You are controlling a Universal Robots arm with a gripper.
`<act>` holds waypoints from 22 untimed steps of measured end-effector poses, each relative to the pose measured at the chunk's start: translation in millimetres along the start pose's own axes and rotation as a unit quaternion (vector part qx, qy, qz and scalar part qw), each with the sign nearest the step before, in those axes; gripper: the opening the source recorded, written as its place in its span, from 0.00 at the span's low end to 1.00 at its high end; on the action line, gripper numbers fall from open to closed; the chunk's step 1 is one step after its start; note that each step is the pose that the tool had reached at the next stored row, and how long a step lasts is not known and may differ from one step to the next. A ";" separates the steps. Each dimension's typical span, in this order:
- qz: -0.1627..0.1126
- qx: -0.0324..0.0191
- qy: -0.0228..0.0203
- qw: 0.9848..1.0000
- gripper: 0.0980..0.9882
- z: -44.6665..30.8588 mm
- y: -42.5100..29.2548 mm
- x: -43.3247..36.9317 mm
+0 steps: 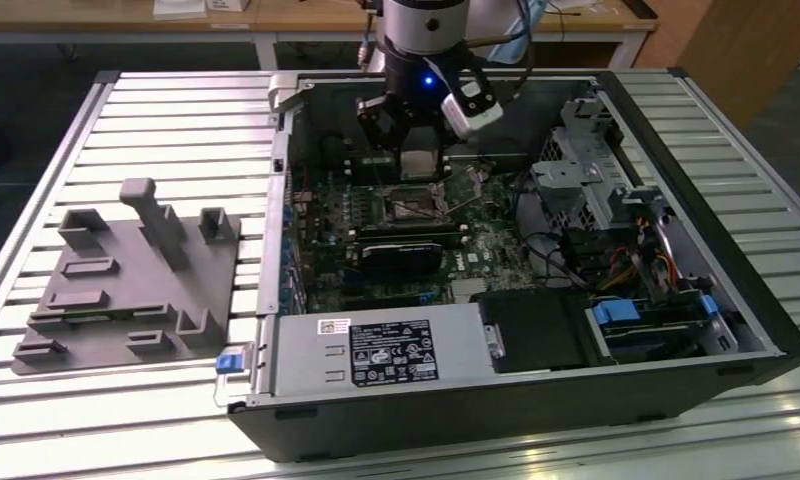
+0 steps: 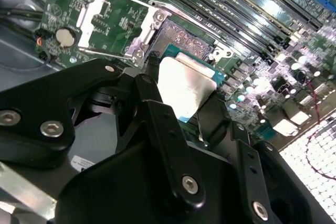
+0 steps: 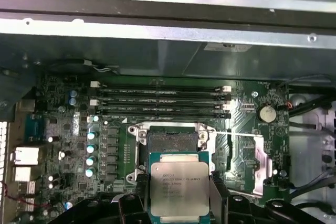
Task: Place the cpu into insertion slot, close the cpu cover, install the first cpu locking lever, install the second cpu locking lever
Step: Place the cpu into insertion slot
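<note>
My gripper point(image 1: 416, 150) is shut on the cpu point(image 1: 419, 163), a flat square chip with a dull silver top, held by two opposite edges. In both wrist views the black fingers point(image 3: 140, 190) point(image 2: 152, 108) flank the cpu point(image 3: 178, 184) point(image 2: 186, 85). The chip hangs a little above the board, just short of the open insertion slot point(image 3: 172, 139) point(image 2: 185, 39) point(image 1: 414, 207). Beside the slot, the cpu cover point(image 3: 256, 162) point(image 2: 94, 9), a silvery frame with a big window, lies flipped open on the board.
The slot sits in an open computer case point(image 1: 720, 310) on a slatted metal table. Long memory slots point(image 3: 163, 100) run beside it. A black card point(image 1: 400, 250), a power supply point(image 1: 373, 352), a drive cage and cables point(image 1: 600, 190) crowd the case. A grey fixture point(image 1: 120, 285) lies at the exterior view's left.
</note>
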State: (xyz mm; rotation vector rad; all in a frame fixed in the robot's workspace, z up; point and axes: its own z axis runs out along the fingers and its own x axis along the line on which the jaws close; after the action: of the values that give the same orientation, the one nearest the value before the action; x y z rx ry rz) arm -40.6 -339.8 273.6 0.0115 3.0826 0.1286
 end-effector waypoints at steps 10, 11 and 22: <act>0.085 0.005 -0.007 0.996 0.50 8.6 -0.7 0.5; 0.094 0.005 -0.008 0.996 0.50 9.1 -0.7 0.5; 0.189 0.011 -0.016 0.982 0.50 14.1 -1.2 0.8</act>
State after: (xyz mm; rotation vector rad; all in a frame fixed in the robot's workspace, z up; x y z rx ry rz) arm -40.6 -339.8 259.4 0.5951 3.0102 0.1088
